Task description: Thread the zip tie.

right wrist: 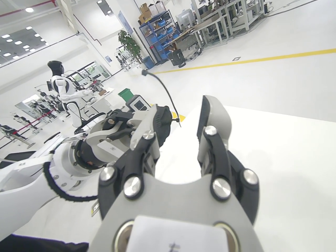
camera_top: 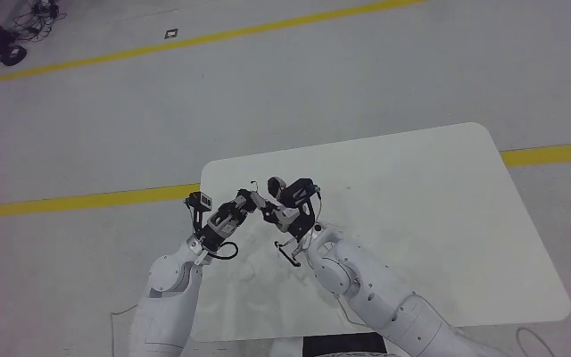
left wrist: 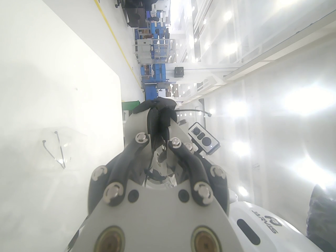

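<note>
Black zip tie (right wrist: pixel 166 90): being pinched near one end by left gripper (left wrist: pixel 158 105) jaws; right gripper (right wrist: pixel 181 111) jaws standing wide, empty; no loop showing, threading apparently not yet done

zip tie (right wrist: pixel 168 93) | held end hidden | inside left gripper (right wrist: pixel 161 121)

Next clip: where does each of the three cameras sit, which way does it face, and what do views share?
Top view: above the arms, looking down at the white table; both arms show, meeting over its far-left part.
Left wrist view: on the left wrist, looking along the left gripper, shut on the zip tie.
Right wrist view: on the right wrist, looking past the open right gripper across the table to the floor beyond.
Shared: both wrist views show the left gripper holding the zip tie.
</note>
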`<state>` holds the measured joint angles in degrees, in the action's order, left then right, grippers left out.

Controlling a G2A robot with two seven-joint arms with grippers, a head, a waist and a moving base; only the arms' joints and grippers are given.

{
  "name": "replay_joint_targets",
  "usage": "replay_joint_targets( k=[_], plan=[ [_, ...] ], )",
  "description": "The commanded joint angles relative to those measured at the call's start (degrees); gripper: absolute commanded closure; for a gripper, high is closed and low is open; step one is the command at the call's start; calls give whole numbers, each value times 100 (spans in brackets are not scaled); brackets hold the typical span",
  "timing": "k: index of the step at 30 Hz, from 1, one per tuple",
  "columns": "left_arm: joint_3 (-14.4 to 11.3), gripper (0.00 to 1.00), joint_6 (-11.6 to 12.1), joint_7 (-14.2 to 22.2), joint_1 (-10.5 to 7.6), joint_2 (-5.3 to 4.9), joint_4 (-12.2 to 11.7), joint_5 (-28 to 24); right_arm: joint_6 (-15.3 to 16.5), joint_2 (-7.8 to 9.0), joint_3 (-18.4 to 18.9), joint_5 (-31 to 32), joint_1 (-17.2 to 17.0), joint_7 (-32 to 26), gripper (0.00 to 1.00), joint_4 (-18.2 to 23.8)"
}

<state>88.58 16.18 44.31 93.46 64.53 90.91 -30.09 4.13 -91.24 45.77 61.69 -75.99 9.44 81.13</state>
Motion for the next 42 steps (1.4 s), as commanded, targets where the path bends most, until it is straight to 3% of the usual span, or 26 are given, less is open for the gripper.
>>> replay_joint_targets(
  k=[1,8,14,17,25,29,32,38,42],
  plan=[
    [0,100,0,0,0,0,0,0,-39,8,29,48,-18,18,0,39],
    [0,100,0,0,0,0,0,0,-176,76,248,355,-138,142,0,160],
    [0,100,0,0,0,0,0,0,-731,130,381,1090,-197,314,0,122],
    [-27,100,-184,-33,-31,4,69,-225,-948,126,405,1214,-203,382,0,71],
    [184,100,-1198,619,-23,-24,159,-1760,-1542,98,383,1765,-79,385,0,-204],
    [264,100,-1559,879,-58,-39,83,-2231,-1697,82,358,1949,-32,418,0,-365],
    [304,100,-1592,1092,-123,-69,82,-2066,-1706,84,354,2014,-22,412,0,-403],
    [284,100,-1628,1036,-128,-64,87,-2118,-1706,84,354,2014,-22,412,0,-403],
    [214,100,-2056,869,-165,-52,40,-2528,-1481,102,350,2120,-48,560,0,-380]
  ],
)
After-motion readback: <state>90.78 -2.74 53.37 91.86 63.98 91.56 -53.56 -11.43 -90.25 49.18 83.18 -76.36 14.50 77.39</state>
